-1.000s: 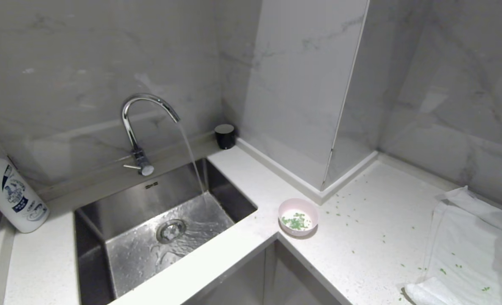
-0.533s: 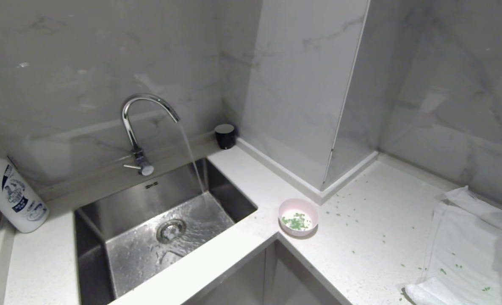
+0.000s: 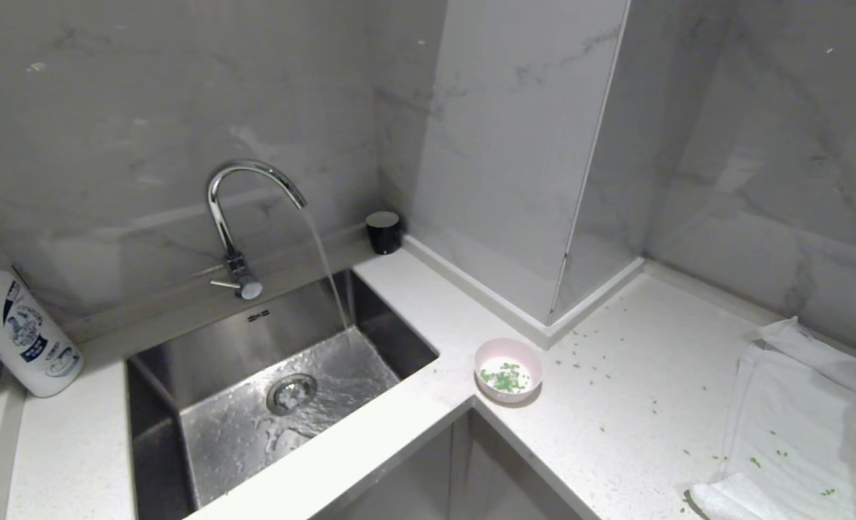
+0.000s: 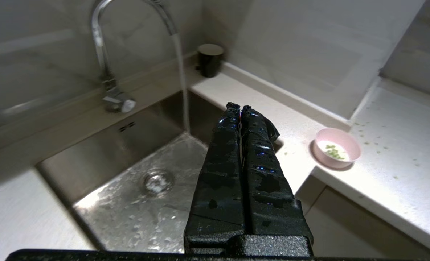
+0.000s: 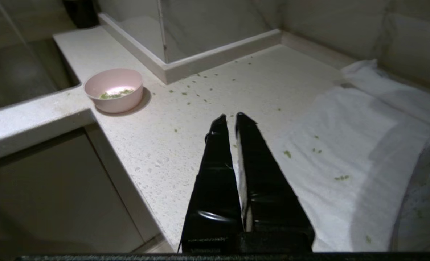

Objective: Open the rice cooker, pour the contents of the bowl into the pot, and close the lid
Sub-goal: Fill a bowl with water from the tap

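No rice cooker in sight. Pink bowl (image 3: 508, 369) with chopped greens (image 3: 506, 378) parked right of sink (image 3: 182, 375), reachable. Left gripper (image 4: 241, 107) above sink, right gripper (image 5: 231, 119) right of sink; both pressed together, empty, presumably staging.

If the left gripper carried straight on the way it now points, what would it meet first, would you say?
Probably the grey marble wall beyond the sink; the shut left gripper aims just beside the water stream, though depth is unclear.

Colours as I see them: bowl (image 3: 508, 368), pale pink, white inside; contents (image 3: 506, 377), bright green bits; worktop (image 3: 615, 404), white, finely speckled; cloth (image 3: 803, 426) at its right edge, white; sink (image 3: 254, 390), silvery steel; my left gripper (image 4: 241, 108) and right gripper (image 5: 232, 119), black (glossy).
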